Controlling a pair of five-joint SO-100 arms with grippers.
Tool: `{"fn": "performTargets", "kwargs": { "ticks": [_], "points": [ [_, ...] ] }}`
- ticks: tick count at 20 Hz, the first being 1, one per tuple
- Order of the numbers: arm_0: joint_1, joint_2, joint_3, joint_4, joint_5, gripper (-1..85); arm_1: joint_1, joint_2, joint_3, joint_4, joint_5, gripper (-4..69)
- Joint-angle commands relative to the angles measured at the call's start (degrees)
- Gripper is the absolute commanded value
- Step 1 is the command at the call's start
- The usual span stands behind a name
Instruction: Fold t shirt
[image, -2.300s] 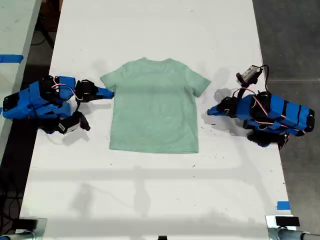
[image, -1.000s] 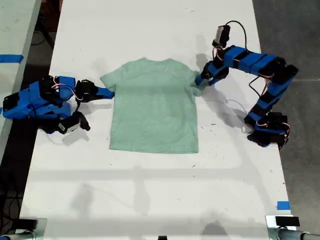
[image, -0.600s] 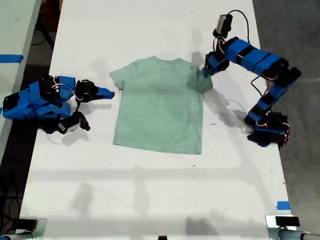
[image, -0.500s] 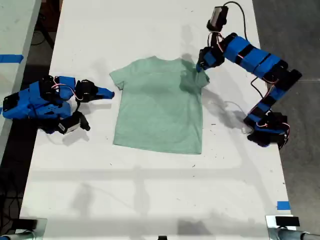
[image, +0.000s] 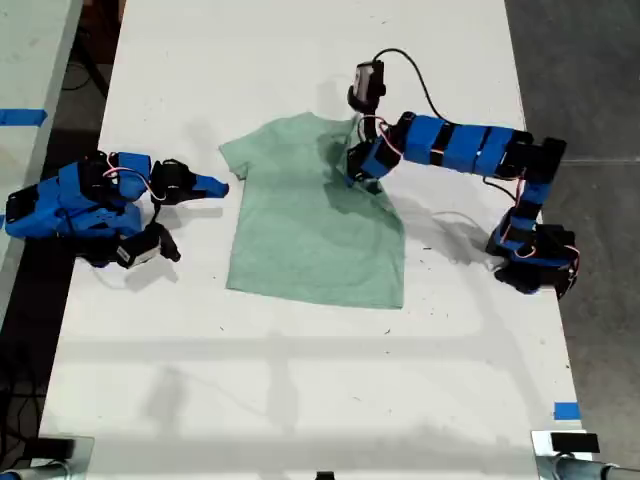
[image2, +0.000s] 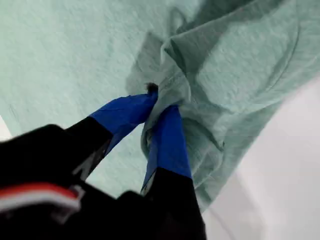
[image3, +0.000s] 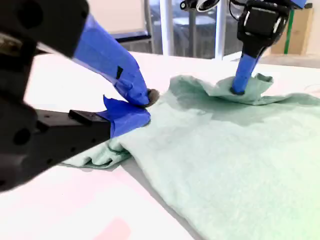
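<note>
The pale mint-green t shirt (image: 310, 245) lies flat on the white table (image: 300, 380), neck toward the far edge. My first gripper (image: 356, 172) is shut on the sleeve from the exterior view's right and holds it lifted over the shirt's chest; the first wrist view shows bunched cloth (image2: 175, 90) pinched between the blue fingers (image2: 167, 140). My second gripper (image: 218, 186) rests low on the table at the exterior view's left, fingertips together, just beside the other sleeve (image3: 100, 155). The second wrist view also shows the first gripper (image3: 235, 90) across the t shirt (image3: 225, 150).
A blue tape strip (image: 566, 410) marks the table's near corner at the exterior view's right. Another table with blue tape (image: 20, 116) stands at the exterior view's left, and dark floor (image: 590, 60) borders the right. A cable (image: 410, 75) loops above the first arm.
My first arm rose from rest, took the sleeve at the exterior view's right and carried it leftward over the shirt. The shirt slid slightly rightward. The second arm stayed still.
</note>
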Motion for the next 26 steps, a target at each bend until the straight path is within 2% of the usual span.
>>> {"fn": "performTargets", "kwargs": {
  "ticks": [1, 2, 3, 4, 5, 7, 11, 12, 13, 17, 19, 20, 22, 23, 26],
  "points": [
    [-0.3, 0.2, 0.2, 0.5, 0.0, 0.6, -4.0, -2.2, -7.9, -3.3, -0.6, -0.2],
    [-0.3, 0.2, 0.2, 0.5, 0.0, 0.7, -4.9, -3.2, -9.6, -3.3, -1.3, 1.2],
    [-0.3, 0.2, 0.2, 0.5, 0.0, 0.8, -5.7, -3.5, -11.2, -2.6, -2.2, 7.8],
    [-0.3, 0.2, 0.2, 0.5, 0.0, 0.8, -6.1, -3.3, -12.7, -0.8, -2.5, 18.6],
    [-0.3, 0.2, 0.2, 0.5, 0.0, 0.8, -6.1, -2.5, -15.0, 2.4, -2.6, 25.2],
    [-0.2, 0.2, 0.1, 0.6, 0.0, 0.8, -4.7, 2.5, -16.3, 7.3, -3.0, 27.6],
    [-0.2, 0.2, 0.1, 0.6, 0.0, 0.7, 3.5, 20.1, -8.5, 19.8, 0.4, 25.2],
    [-0.2, 0.2, 0.1, 0.6, 0.0, 0.7, 5.3, 27.0, -2.5, 20.7, 0.9, 20.0],
    [-0.2, 0.2, 0.1, 0.6, 0.0, 0.6, 6.1, 35.2, 4.9, 20.7, 1.5, 0.8],
    [-0.3, 0.2, 0.1, 0.5, 0.0, 0.5, 0.4, 73.2, 46.1, 10.6, 8.3, 0.9],
    [-0.4, 0.2, 0.1, 0.5, -0.1, 0.4, -3.5, 93.6, 65.7, 5.8, 9.3, 1.5],
    [-0.4, 0.2, 0.1, 0.5, -0.2, 0.4, -5.7, 103.1, 73.3, 5.5, 9.0, 1.6],
    [-0.5, 0.2, 0.2, 0.4, -0.2, 0.5, -7.3, 121.1, 86.7, 10.0, 11.1, 1.6],
    [-0.5, 0.2, 0.2, 0.5, -0.3, 0.4, -7.6, 120.3, 88.2, 12.0, 13.6, 1.6],
    [-0.6, 0.2, 0.3, 0.4, -0.4, -0.1, -8.5, 120.5, 94.2, 10.2, 17.4, 1.6]
  ]
}}
